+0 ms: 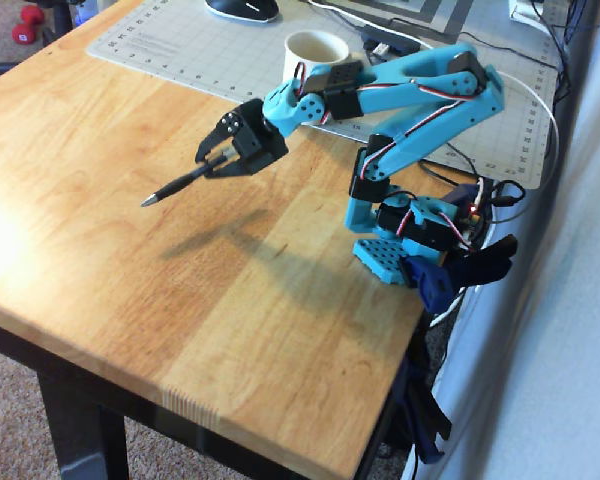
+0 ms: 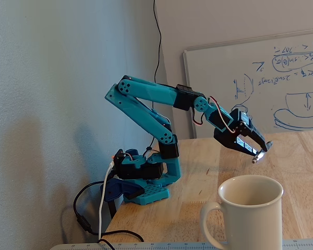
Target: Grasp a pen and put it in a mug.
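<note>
In the overhead view my gripper [image 1: 216, 162] is shut on the dark pen [image 1: 175, 187], which sticks out to the lower left with its silver tip free, held above the wooden table. The cream-white mug [image 1: 316, 50] stands upright on the grey cutting mat behind the arm, partly hidden by the arm. In the fixed view the gripper [image 2: 261, 151] is raised above the table with the pen's silver end [image 2: 256, 159] showing between the jaws. The mug [image 2: 249, 211] stands in the foreground, open side up, its handle at the left.
The arm's blue base [image 1: 390, 255] is clamped at the table's right edge, with cables beside it. A grey cutting mat [image 1: 180, 45] covers the back of the table, with a black mouse [image 1: 242, 8] on it. A whiteboard [image 2: 261, 83] leans against the wall.
</note>
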